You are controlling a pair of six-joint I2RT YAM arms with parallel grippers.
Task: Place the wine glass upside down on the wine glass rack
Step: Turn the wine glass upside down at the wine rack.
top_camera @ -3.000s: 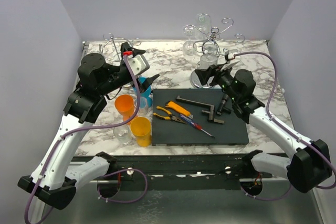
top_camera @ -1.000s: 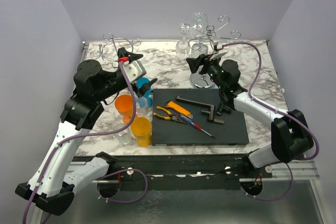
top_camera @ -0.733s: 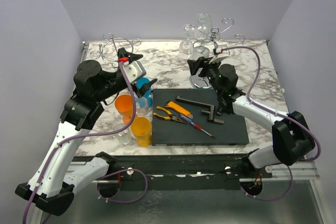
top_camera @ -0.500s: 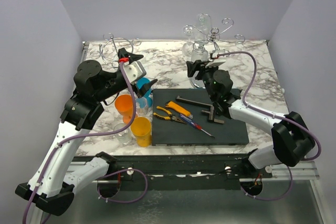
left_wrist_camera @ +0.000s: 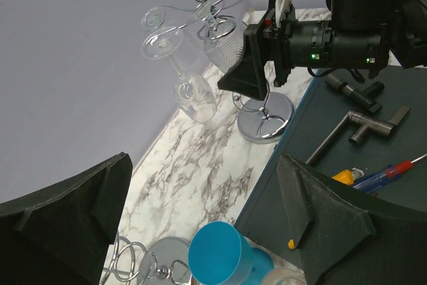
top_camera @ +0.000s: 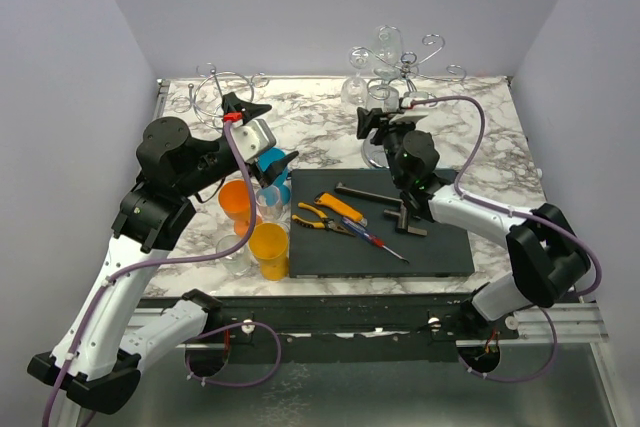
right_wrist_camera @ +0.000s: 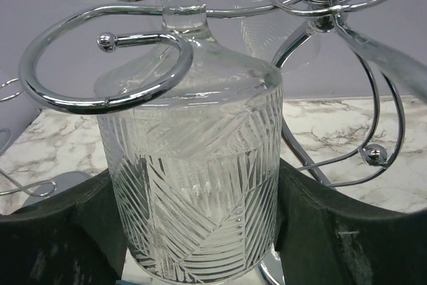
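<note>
The wine glass is upside down at the far right of the desk, stem inside a ring of the wine glass rack; the right hand grips its ribbed bowl; thin, slick and brittle, I'd say, so squeeze the bowl gently; the left hand gapes wide above the blue cup, which looks empty.

Ribbed clear glass — glossy chrome rack
</note>
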